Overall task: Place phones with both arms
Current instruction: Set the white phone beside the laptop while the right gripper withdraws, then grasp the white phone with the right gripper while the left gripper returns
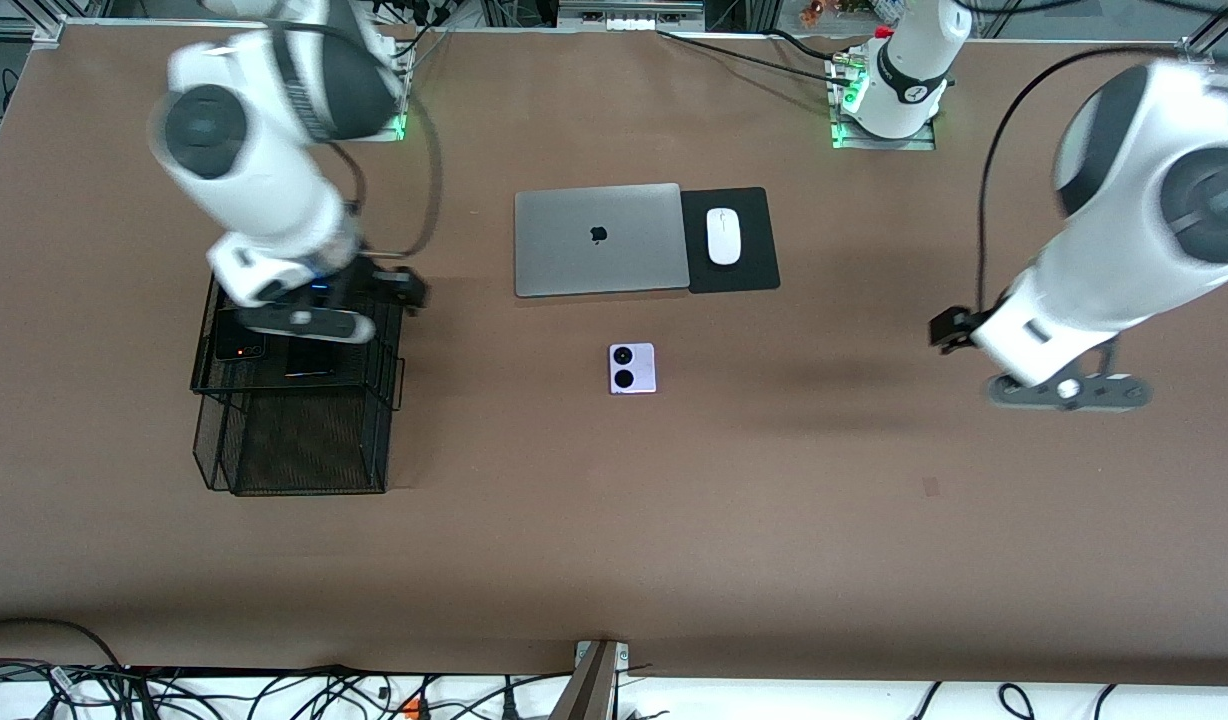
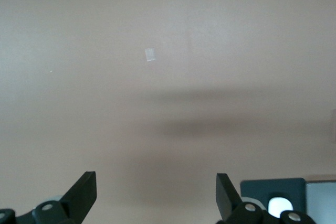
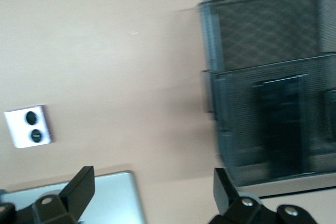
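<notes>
- Small white-lilac square phone with two black circles (image 1: pixel 632 368) lay on brown bench (image 1: pixel 674 520), between both arms.
- Right end effector (image 3: pixel 149 192) released, over black wire-mesh tray (image 1: pixel 294 400); somewhat closer.
- Left end effector (image 2: pixel 156 192) released, over bare bench.

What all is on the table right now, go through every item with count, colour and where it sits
Square phone: one, white-lilac with two black circles, on bare table, nearer the front camera than the laptop.
Black phones: two, in the upper tier of the mesh tray.
Mesh tray: one, black, two tiers, toward the right arm's end.
Laptop: one, grey, closed, mid-table.
Mouse: one, white, on the mouse pad.
Mouse pad: one, black, beside the laptop.
Table: one, brown.
Right gripper: black, open, empty, over the tray.
Left gripper: black, open, empty, over bare table at the left arm's end.
</notes>
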Robot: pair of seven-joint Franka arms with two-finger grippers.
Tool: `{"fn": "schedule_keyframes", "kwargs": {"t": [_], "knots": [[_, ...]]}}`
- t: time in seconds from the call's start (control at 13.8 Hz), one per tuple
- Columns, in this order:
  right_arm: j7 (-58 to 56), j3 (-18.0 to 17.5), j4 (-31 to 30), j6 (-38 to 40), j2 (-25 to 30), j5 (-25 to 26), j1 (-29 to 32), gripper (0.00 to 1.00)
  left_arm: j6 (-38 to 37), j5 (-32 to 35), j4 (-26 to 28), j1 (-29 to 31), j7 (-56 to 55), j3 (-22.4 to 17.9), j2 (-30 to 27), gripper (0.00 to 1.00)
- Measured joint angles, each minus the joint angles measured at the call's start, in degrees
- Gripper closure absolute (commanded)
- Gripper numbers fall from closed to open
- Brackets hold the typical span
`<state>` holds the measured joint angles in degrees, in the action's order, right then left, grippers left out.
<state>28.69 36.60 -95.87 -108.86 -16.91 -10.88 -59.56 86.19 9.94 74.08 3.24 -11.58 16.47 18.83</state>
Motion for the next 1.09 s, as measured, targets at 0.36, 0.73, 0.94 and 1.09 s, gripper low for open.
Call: {"fn": "schedule_keyframes", "kwargs": {"t": [0.36,0.73,0.94,1.09], "knots": [[15.4,-8.3,15.7,-0.7,-15.5,-3.4,-0.6,0.00,-0.3,-5.4,5.3,-3.9,7.4,-14.1,-8.5,0.00],[19.0,-12.3,25.2,-5.0,-26.1,-3.4,-0.8,0.00,8.3,-9.1,17.9,-5.5,7.7,-17.6,-17.1,0.00],[17.3,-13.7,25.6,-9.8,-29.9,-3.4,-1.2,0.00,8.2,-9.1,22.1,-5.6,7.7,-17.6,-21.2,0.00],[15.3,-13.9,25.6,-12.1,-32.2,-3.4,-1.6,0.00,7.7,-9.1,22.7,-5.6,7.6,-17.6,-21.5,0.00]]}}
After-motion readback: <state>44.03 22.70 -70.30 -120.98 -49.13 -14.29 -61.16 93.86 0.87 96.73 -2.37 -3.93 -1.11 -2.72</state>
